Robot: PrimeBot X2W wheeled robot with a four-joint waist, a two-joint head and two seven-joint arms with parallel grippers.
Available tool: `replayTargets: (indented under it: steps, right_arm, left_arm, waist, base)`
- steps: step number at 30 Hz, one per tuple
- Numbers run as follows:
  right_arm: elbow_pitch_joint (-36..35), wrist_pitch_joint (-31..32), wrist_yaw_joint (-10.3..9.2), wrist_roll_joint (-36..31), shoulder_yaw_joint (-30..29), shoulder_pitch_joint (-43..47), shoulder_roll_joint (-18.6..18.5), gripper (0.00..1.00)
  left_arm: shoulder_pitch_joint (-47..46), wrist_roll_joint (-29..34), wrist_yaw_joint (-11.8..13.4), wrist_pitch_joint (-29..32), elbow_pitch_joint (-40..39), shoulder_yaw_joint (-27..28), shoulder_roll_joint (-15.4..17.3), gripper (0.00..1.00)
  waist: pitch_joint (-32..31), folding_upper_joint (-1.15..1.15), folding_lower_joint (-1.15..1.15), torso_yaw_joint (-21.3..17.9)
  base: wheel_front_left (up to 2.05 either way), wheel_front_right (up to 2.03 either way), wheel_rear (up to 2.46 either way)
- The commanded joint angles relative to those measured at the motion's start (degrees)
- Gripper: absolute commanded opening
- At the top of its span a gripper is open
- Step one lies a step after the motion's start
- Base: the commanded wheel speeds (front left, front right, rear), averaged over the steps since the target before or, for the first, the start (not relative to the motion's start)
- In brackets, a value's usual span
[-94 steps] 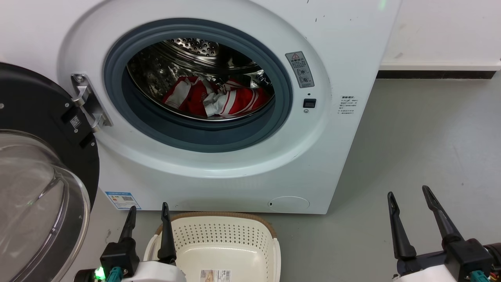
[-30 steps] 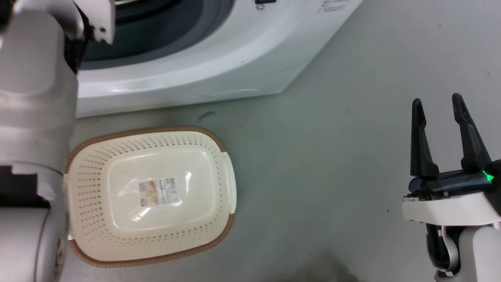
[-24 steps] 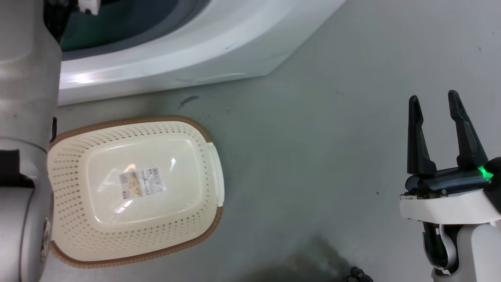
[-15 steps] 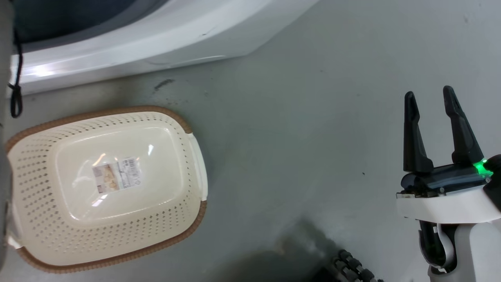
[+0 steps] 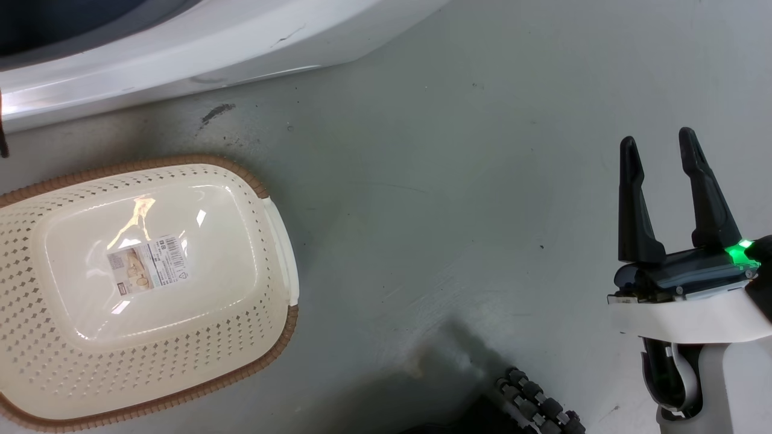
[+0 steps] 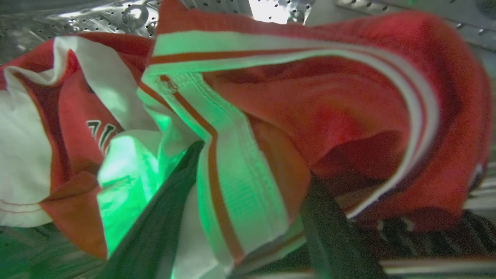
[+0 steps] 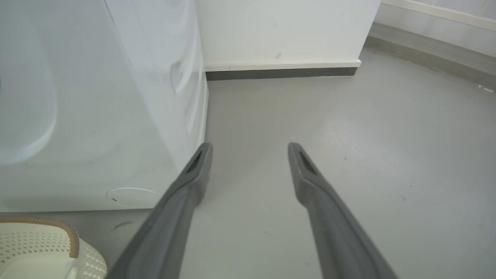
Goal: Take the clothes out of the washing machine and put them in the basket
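- Two dark fingers of the left gripper are seen spread apart inside the steel drum. A white-striped fold of the clothes lies between them, and the jaws are judged not yet closed on it.
- The clothes are located in the washing machine, bunched against the perforated steel. Red fabric and white panels are noted to the left of the fold.
- The right gripper is held spread and empty over the bare floor, right of the machine and well apart from the basket.
- The basket is set on the floor near the machine front, to the left. Nothing is in it, and a paper label is visible on its bottom.
- Step in hand (judgement): a grip on the bundle is to be made.
- The fingers should be pushed deeper so that several layers are taken, not the striped band alone. A thin edge is likely to slip, or to leave the rest behind.
- Closure should be completed before any pull is begun.
- The bundle should be lifted over the dark porthole seal rather than dragged, since trailing fabric may be caught there.
- Release should be made low over the basket's middle, so that loose ends are not left draped over the brown rim.
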Motion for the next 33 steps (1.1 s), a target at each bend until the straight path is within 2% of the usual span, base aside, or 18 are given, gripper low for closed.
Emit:
replayTargets:
  steps: [1,2,3,4,5,12,18,33]
  right_arm:
    - [-0.3,-0.1,-0.04,0.2,-0.1,-0.7,0.1,1.00]
    - [-0.3,-0.1,-0.04,0.2,-0.1,-0.8,0.1,1.00]
    - [-0.4,-0.1,-0.04,0.2,-0.1,-0.8,0.1,1.00]
    - [-0.4,-0.1,-0.04,0.1,-0.2,-0.8,0.1,1.00]
    - [-0.4,-0.1,-0.04,0.0,-0.2,-0.9,0.1,1.00]
    - [-0.3,-0.1,-0.04,-0.9,0.0,-0.9,0.1,1.00]
    - [-0.2,-0.1,-0.04,-2.1,-0.4,-0.4,0.1,1.00]
    - [1.0,-0.1,-0.04,-7.8,-2.0,2.0,0.1,1.00]
  left_arm:
    - [0.1,-0.3,0.0,0.3,0.1,-0.5,0.3,1.00]
    - [0.1,-0.7,0.0,0.3,0.0,-0.9,0.5,1.00]
    - [0.2,-1.0,0.0,0.4,-0.1,-1.2,0.6,0.84]
    - [0.3,-1.4,0.0,-0.1,-0.4,-1.6,0.9,0.28]
    - [0.2,-1.6,0.0,-0.6,-0.7,-1.9,1.2,0.00]
    - [0.6,-3.8,0.0,-4.3,-1.2,-3.4,2.5,0.00]
    - [3.3,-6.7,0.0,-9.1,-1.2,-3.9,1.7,0.00]
    - [19.7,-12.6,0.0,-31.7,-3.8,-7.3,-3.5,0.00]
  waist:
    - [0.0,0.00,-0.01,0.0]
    - [0.0,0.00,-0.01,0.0]
    - [0.0,0.00,-0.01,0.0]
    - [0.0,0.00,-0.01,0.0]
    - [0.0,0.00,-0.01,0.0]
    - [-1.2,0.00,-0.01,0.1]
    - [-4.2,0.00,-0.01,1.5]
    - [-16.0,0.00,-0.01,9.1]
  base:
    - [0.00,0.00,0.00]
    - [0.00,0.00,0.00]
    - [0.00,0.00,0.00]
    - [0.00,0.00,0.00]
    - [0.00,0.00,0.00]
    - [0.00,0.00,0.00]
    - [0.00,0.00,0.00]
    - [0.00,0.00,0.00]
